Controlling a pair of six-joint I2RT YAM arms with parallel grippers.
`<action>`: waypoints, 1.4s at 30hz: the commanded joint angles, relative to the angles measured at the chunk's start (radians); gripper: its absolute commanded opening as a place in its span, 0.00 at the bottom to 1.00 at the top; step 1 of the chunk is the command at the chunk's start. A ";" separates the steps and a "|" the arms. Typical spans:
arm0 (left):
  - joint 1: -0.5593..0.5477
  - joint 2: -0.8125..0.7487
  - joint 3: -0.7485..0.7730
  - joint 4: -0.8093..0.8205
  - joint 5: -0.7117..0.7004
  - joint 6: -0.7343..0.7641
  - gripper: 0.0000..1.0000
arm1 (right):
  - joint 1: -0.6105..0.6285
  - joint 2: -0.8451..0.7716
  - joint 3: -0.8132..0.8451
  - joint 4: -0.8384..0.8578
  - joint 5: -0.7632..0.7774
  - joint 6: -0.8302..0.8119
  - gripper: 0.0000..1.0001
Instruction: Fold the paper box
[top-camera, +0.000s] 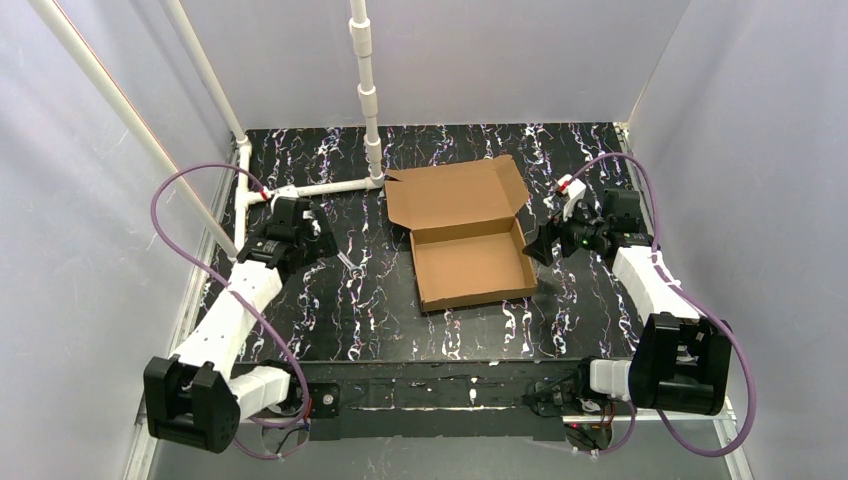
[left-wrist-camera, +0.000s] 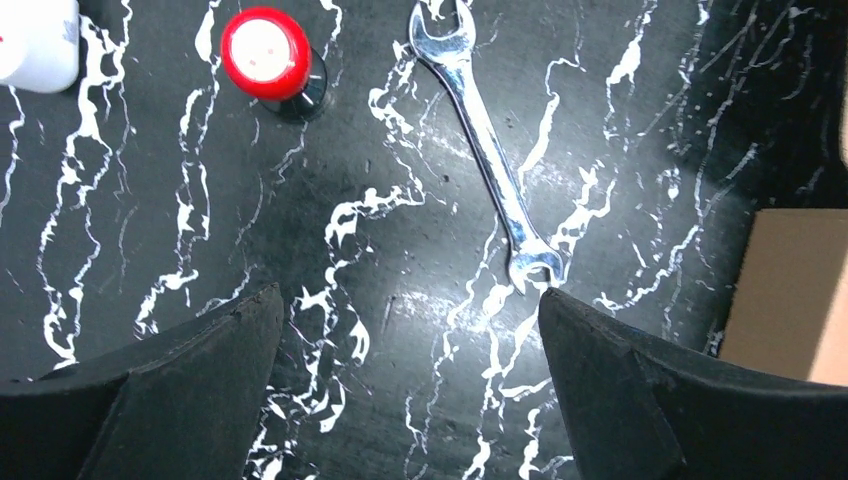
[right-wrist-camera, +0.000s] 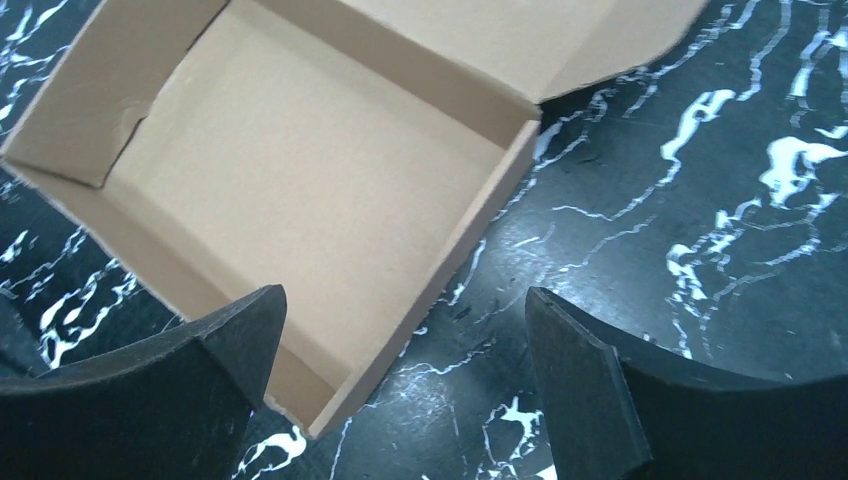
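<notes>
The black marbled counter (top-camera: 380, 300) takes up most of what I can see, with a white pipe frame (top-camera: 368, 90) standing behind the box and off to its left. The paper box (top-camera: 470, 262) sits about mid-counter. Its tray is already formed, with all four walls up and the brown floor bare inside. The lid (top-camera: 455, 195) lies thrown back on the far side of the tray, wide open, with a small ear folded at each end.

The right arm (top-camera: 650, 280) reaches in from the right of the box. The right fingers (right-wrist-camera: 180, 390) are spread wide with nothing between them, hovering just above the box's right wall and near corner, and as far as I can tell they are not touching it. The left arm (top-camera: 235, 300) is well to the left of the box. The left fingers (left-wrist-camera: 170, 390) are spread just as wide over bare counter, where a steel wrench (left-wrist-camera: 490, 150) lies. Beyond the wrench, further from the box, stands a small red-capped knob (left-wrist-camera: 265, 50).

To my eye the tray-building part looks done and closing the lid is the step in hand. The next move calls for catching the lid's far edge, swinging it over on its hinge and tucking the ears and front flap inside the walls. The light tray will likely slide unless the other arm steadies it
</notes>
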 joint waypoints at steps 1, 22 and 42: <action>0.038 0.041 0.041 0.047 -0.046 0.105 0.98 | -0.007 0.007 0.042 -0.065 -0.130 -0.075 0.98; 0.299 0.148 0.098 0.104 0.265 0.150 0.98 | -0.031 0.036 0.035 -0.111 -0.177 -0.149 0.98; 0.315 0.116 -0.003 0.166 0.387 0.286 0.98 | -0.050 0.060 0.034 -0.132 -0.200 -0.177 0.98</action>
